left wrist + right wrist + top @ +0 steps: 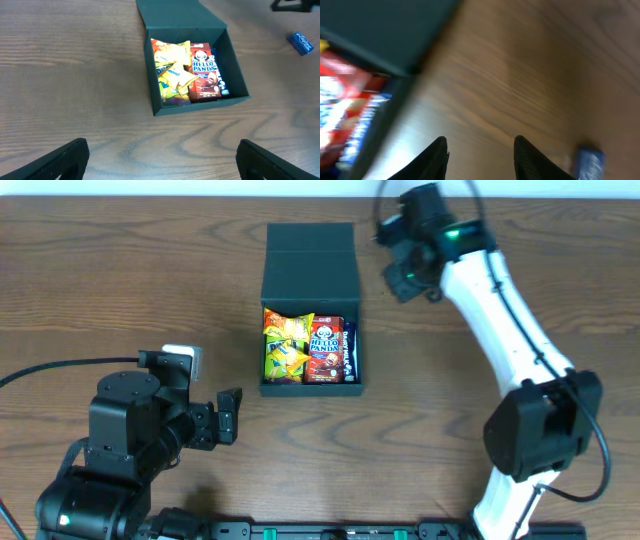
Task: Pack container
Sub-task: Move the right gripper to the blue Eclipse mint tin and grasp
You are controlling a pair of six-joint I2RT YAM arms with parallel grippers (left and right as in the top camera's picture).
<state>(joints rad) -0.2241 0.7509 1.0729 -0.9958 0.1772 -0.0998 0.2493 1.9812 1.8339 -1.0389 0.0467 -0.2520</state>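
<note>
The black container sits open at mid-table, its flap lid lying flat behind it. Inside are yellow snack packets, a red Hello Panda box and a blue packet along the right wall. The left wrist view shows the same box and contents. My right gripper hovers open and empty over bare wood just right of the lid; in its wrist view the container is at the left. My left gripper is open and empty, in front and left of the box.
A small blue snack packet lies on the wood to the right of the container, also at the lower right of the right wrist view. The right arm reaches in from the front right.
</note>
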